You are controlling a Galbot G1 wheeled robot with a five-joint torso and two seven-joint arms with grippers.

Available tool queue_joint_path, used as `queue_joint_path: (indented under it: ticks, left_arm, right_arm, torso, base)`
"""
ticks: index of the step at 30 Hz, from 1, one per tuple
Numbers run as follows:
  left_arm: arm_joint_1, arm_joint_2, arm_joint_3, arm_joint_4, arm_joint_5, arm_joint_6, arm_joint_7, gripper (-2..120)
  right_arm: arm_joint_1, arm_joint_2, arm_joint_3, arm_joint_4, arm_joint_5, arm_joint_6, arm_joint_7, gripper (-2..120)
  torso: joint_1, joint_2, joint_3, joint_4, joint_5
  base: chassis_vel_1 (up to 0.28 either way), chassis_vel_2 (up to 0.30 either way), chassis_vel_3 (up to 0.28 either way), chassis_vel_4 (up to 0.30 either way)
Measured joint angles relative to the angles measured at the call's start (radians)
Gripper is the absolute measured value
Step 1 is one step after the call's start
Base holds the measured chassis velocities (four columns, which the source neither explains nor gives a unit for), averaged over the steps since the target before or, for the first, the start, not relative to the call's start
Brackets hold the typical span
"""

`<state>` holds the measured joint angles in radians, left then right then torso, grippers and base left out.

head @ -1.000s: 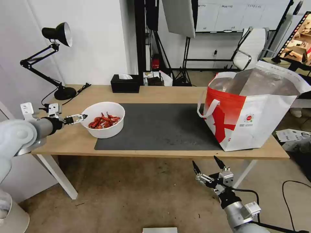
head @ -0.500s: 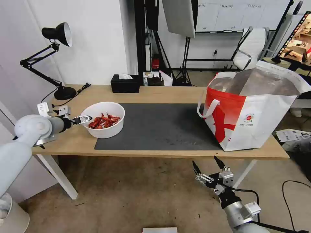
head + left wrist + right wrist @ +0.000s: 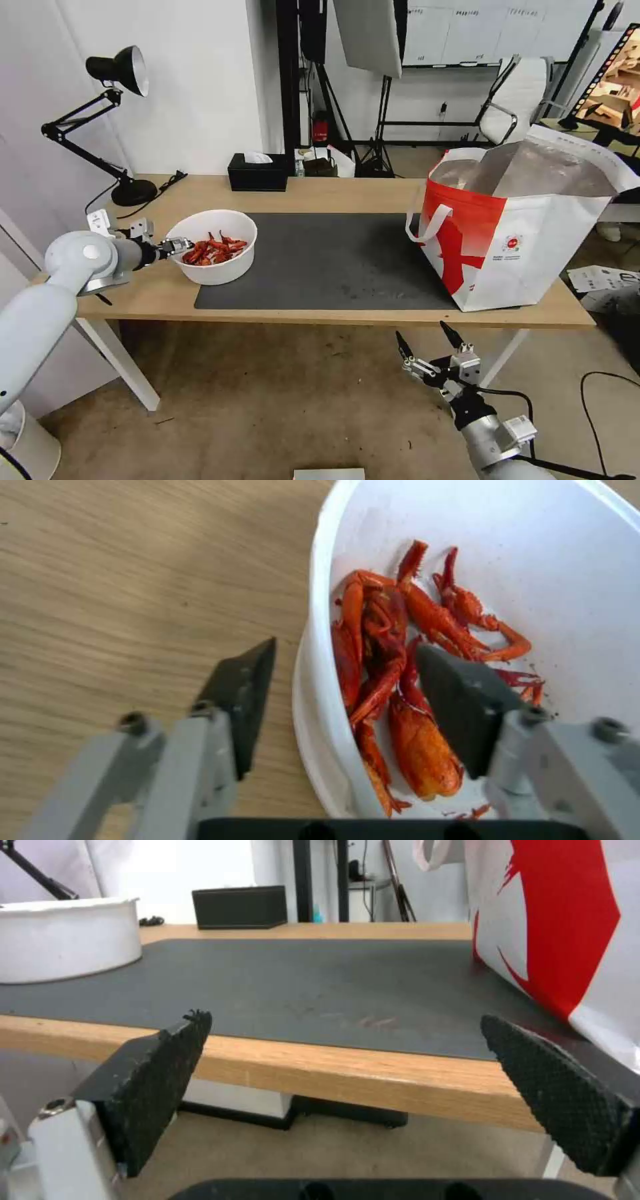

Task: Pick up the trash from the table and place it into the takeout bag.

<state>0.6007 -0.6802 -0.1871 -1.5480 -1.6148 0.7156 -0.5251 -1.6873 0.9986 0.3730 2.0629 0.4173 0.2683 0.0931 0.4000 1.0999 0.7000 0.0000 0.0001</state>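
The white bowl [image 3: 215, 268] of red shells [image 3: 217, 250] sits on the left end of the dark grey mat [image 3: 333, 267] on the table [image 3: 347, 191]. My left gripper [image 3: 177, 246] is open and straddles the bowl's left rim. In the left wrist view one finger [image 3: 241, 695] is outside the bowl [image 3: 507, 540] and the other is inside, over the shells [image 3: 393, 680]. The takeout bag [image 3: 533, 247] stands open at the table's right end, its foil lining showing. My right gripper [image 3: 428, 341] is held open in front of the table's front edge, empty; its wrist view shows the bag [image 3: 567, 920] close by.
A black tissue box [image 3: 257, 173] sits at the table's back edge. A black desk lamp [image 3: 123, 73] stands at the back left corner with its cable trailing. An office chair [image 3: 517, 100] and light stands fill the room behind. Cables lie on the floor at the right.
My left gripper has slid right until its fingers sit on either side of the bowl's rim, and its arm has lowered. The right arm, bowl and bag have not moved.
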Motion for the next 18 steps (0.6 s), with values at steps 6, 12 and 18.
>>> queue_joint_path:
  ticks: [6, 12, 18]
  left_arm:
    - [0.011, 0.007, 0.008, -0.015, 0.006, -0.015, 0.0, 28]
    - [0.011, 0.011, 0.01, -0.022, 0.007, -0.027, -0.008, 10]
    - [0.012, 0.015, 0.009, -0.053, 0.02, -0.089, 0.0, 0]
  right_arm:
    - [0.0, 0.0, 0.0, 0.0, 0.0, 0.0, 0.0, 100]
    - [0.0, 0.0, 0.0, 0.0, 0.0, 0.0, 0.0, 100]
    - [0.0, 0.0, 0.0, 0.0, 0.0, 0.0, 0.0, 100]
  torso:
    - [0.0, 0.0, 0.0, 0.0, -0.0001]
    - [0.0, 0.0, 0.0, 0.0, -0.0001]
    - [0.0, 0.0, 0.0, 0.0001, -0.0002]
  base:
    - [0.0, 0.0, 0.0, 0.0]
    - [0.0, 0.0, 0.0, 0.0]
    - [0.0, 0.0, 0.0, 0.0]
